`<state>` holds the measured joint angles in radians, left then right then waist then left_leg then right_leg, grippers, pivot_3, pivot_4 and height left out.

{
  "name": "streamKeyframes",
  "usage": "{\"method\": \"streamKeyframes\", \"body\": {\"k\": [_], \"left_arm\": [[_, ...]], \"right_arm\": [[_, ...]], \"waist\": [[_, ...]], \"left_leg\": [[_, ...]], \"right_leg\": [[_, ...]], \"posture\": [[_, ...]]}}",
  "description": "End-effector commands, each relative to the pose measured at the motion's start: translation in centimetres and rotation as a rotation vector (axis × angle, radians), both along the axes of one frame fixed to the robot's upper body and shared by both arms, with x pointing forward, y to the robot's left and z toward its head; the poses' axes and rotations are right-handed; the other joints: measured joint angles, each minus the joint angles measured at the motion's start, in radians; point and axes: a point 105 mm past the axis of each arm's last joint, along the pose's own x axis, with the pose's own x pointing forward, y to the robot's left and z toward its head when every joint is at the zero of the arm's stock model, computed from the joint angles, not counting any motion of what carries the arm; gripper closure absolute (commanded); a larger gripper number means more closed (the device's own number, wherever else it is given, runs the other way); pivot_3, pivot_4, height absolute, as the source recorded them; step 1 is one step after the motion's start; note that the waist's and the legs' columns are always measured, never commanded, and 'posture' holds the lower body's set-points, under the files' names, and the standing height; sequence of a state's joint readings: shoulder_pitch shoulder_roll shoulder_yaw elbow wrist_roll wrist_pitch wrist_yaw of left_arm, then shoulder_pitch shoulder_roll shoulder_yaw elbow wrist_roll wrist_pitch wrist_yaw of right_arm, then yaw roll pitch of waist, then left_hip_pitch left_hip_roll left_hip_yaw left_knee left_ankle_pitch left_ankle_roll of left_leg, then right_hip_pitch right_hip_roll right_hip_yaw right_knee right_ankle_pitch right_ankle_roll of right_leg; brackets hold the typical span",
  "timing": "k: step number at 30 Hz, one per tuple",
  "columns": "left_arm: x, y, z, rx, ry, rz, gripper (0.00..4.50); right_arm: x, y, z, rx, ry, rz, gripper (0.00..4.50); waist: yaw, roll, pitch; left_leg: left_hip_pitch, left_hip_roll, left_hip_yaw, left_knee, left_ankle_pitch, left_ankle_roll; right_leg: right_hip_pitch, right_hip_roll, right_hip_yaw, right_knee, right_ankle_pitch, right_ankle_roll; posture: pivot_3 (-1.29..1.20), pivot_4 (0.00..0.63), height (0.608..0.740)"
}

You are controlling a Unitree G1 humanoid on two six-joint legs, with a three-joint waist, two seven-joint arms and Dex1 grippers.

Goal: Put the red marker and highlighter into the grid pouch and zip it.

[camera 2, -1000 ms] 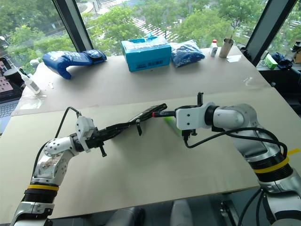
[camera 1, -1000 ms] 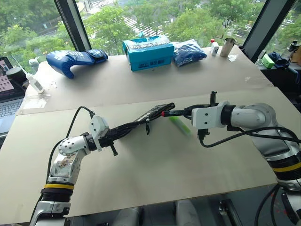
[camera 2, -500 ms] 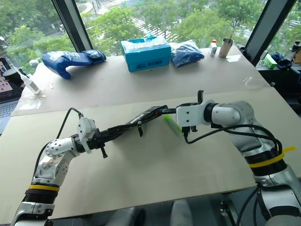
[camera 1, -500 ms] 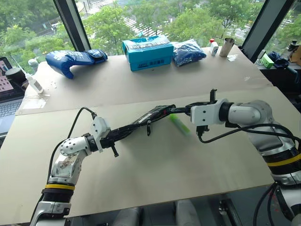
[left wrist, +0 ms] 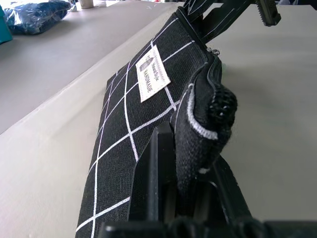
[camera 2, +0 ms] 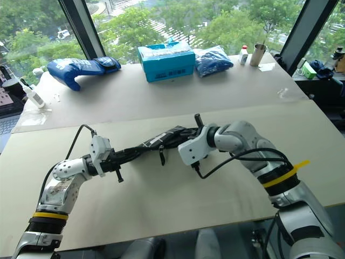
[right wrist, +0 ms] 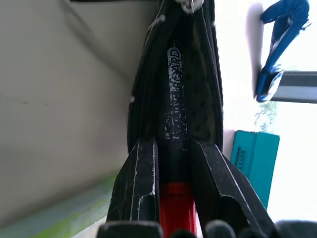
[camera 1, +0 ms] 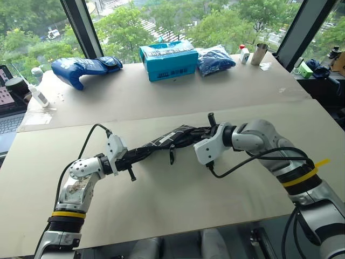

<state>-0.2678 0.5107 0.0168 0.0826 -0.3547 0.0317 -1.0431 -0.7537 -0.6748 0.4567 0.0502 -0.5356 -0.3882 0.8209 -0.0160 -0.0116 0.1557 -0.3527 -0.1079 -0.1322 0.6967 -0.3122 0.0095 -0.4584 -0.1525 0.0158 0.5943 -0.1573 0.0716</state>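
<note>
While the red marker (right wrist: pixel 174 148) points tail-first into the open mouth of the grid pouch (camera 1: pixel 164 143), its long axis along the pouch's length, your right gripper (right wrist: pixel 171 153) clamps the red cap end. Your left gripper (left wrist: pixel 190 173) pinches the pouch's near end, holding it above the table (camera 1: pixel 178 194).

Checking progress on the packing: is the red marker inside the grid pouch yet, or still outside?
Partly in. The red marker, gripped by the right gripper, has its black end inside the grid pouch's open mouth; its red cap remains outside.
</note>
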Motion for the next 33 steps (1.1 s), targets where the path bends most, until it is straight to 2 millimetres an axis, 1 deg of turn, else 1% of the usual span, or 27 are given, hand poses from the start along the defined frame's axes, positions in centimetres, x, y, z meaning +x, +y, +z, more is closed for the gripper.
{"method": "streamKeyframes", "body": {"k": [1,3,6,9,11,12,13,14,15,16,17,20,23,25,26,28,30,31,33], "left_arm": [[0.0,-0.4,1.2,-0.007,-0.046,-0.023,4.5],[0.0,-0.4,1.2,-0.008,-0.047,-0.023,4.5],[0.0,-0.3,1.3,-0.01,-0.048,-0.022,4.5],[0.0,-0.3,1.3,-0.012,-0.048,-0.022,4.5],[-0.1,-0.3,1.3,-0.013,-0.048,-0.021,4.5],[-0.1,-0.3,1.3,-0.013,-0.048,-0.02,4.5],[-0.1,-0.3,1.3,-0.013,-0.048,-0.019,4.5],[-0.2,-0.2,1.3,-0.013,-0.048,-0.018,4.5],[-0.2,-0.2,1.3,-0.013,-0.047,-0.015,4.5],[-0.2,-0.1,1.3,-0.012,-0.047,-0.013,4.5],[-0.2,-0.1,1.3,-0.012,-0.046,-0.011,4.5],[-0.1,0.2,1.4,-0.013,-0.045,0.007,4.5],[0.3,0.7,1.4,-0.007,-0.056,0.04,4.5],[0.7,1.1,1.5,-0.007,-0.061,0.067,4.5],[0.8,1.2,1.5,-0.007,-0.061,0.075,4.5],[1.1,1.6,1.6,-0.011,-0.06,0.096,4.5],[1.2,1.8,1.7,-0.014,-0.059,0.105,4.5],[1.2,1.8,1.7,-0.012,-0.06,0.108,4.5],[1.3,1.9,1.7,-0.009,-0.061,0.114,4.5]], "right_arm": [[-0.6,2.2,-0.1,-0.021,-0.077,0.13,3.98],[-1.1,3.0,-0.9,-0.017,-0.065,0.176,3.98],[-1.8,3.6,-2.1,-0.015,-0.03,0.23,3.98],[-1.7,4.1,-2.3,0.018,-0.01,0.232,3.98],[-1.1,4.0,-2.0,0.042,0.009,0.2,3.98],[-0.8,3.7,-1.8,0.053,0.038,0.169,3.48],[-0.6,3.3,-1.6,0.059,0.06,0.143,2.98],[-0.2,2.9,-1.2,0.073,0.066,0.115,2.76],[0.4,2.2,-0.6,0.094,0.082,0.063,2.31],[0.6,1.5,-0.4,0.092,0.132,0.037,2.11],[0.5,0.9,-0.3,0.089,0.171,0.024,2.11],[1.5,-0.4,3.4,0.242,0.181,-0.032,2.11],[2.1,-2.6,6.8,0.38,0.221,-0.101,2.11],[2.0,-4.5,8.4,0.494,0.336,-0.17,2.11],[1.7,-5.1,8.9,0.537,0.391,-0.185,2.11],[1.0,-6.4,9.3,0.629,0.535,-0.216,2.11],[1.3,-8.1,9.0,0.705,0.605,-0.304,2.11],[1.4,-8.9,8.3,0.728,0.628,-0.351,2.11],[1.3,-9.6,7.3,0.763,0.663,-0.418,2.11]], "waist": [[-0.001,0.0,0.0],[-0.002,0.0,0.0],[-0.002,0.0,0.0],[-0.003,0.0,0.0],[-0.004,0.0,0.0],[-0.005,0.0,0.0],[-0.005,0.0,0.0],[-0.006,0.0,0.0],[-0.006,0.0,0.0],[-0.007,0.0,0.0],[-0.006,0.0,0.0],[-0.003,0.0,0.0],[-0.002,0.0,0.0],[-0.001,0.0,0.0],[0.0,0.0,0.0],[0.001,0.0,0.0],[0.002,0.0,0.0],[0.002,0.0,0.0],[0.003,0.0,0.0]], "left_leg": [[0.0,0.0,0.0,0.0,0.0,0.0],[0.0,0.0,0.0,0.0,0.0,-0.001],[0.0,0.001,0.0,0.0,0.0,-0.001],[0.0,0.001,0.0,0.0,0.0,-0.001],[0.0,0.001,0.0,0.0,0.0,-0.001],[0.0,0.001,0.0,0.0,0.0,-0.001],[0.0,0.001,0.0,0.0,0.0,-0.001],[0.0,0.002,0.0,0.0,0.0,-0.001],[0.0,0.002,0.0,0.0,0.0,-0.001],[0.0,0.002,0.0,0.0,0.0,-0.001],[0.0,0.002,0.0,0.0,0.0,-0.001],[0.0,0.002,-0.001,0.0,0.0,-0.001],[0.0,0.002,-0.001,0.0,0.0,-0.001],[0.0,0.002,-0.001,0.0,0.0,-0.001],[0.0,0.002,-0.001,0.0,0.0,-0.001],[0.0,0.003,-0.001,-0.001,-0.001,-0.001],[0.0,0.003,-0.002,-0.001,-0.001,-0.001],[0.0,0.003,-0.002,-0.001,-0.001,-0.001],[0.0,0.003,-0.002,-0.001,-0.001,-0.001]], "right_leg": [[0.0,0.001,0.0,0.0,0.0,0.0],[0.0,0.001,0.0,0.0,0.0,-0.001],[0.0,0.002,0.0,0.0,0.001,-0.001],[0.0,0.002,0.0,0.0,0.001,-0.001],[0.0,0.003,0.0,0.0,0.001,-0.002],[0.0,0.003,0.0,0.0,0.001,-0.002],[0.0,0.003,0.0,0.0,0.001,-0.002],[0.0,0.004,0.0,0.0,0.001,-0.002],[0.0,0.004,0.0,0.0,0.001,-0.002],[0.0,0.004,0.0,0.0,0.001,-0.002],[0.0,0.004,0.0,0.0,0.001,-0.002],[0.0,0.004,0.0,-0.001,0.001,-0.002],[0.0,0.004,0.001,-0.001,0.002,-0.003],[0.0,0.004,0.001,-0.001,0.002,-0.003],[0.0,0.004,0.0,-0.001,0.002,-0.003],[0.0,0.004,0.0,-0.001,0.002,-0.003],[0.0,0.004,0.0,-0.001,0.002,-0.003],[0.0,0.004,0.0,-0.001,0.002,-0.003],[0.0,0.004,0.001,-0.001,0.002,-0.003]], "posture": [[0.0,0.15,0.74],[0.0,0.15,0.74],[0.0,0.15,0.74],[0.0,0.15,0.74],[0.0,0.15,0.74],[0.0,0.15,0.74],[0.0,0.15,0.74],[0.0,0.15,0.74],[0.0,0.15,0.74],[0.0,0.15,0.74],[0.0,0.15,0.74],[0.0,0.15,0.74],[0.0,0.15,0.74],[0.0,0.15,0.74],[0.0,0.15,0.74],[0.0,0.15,0.74],[0.0,0.15,0.74],[0.0,0.15,0.74],[0.0,0.15,0.74]]}}
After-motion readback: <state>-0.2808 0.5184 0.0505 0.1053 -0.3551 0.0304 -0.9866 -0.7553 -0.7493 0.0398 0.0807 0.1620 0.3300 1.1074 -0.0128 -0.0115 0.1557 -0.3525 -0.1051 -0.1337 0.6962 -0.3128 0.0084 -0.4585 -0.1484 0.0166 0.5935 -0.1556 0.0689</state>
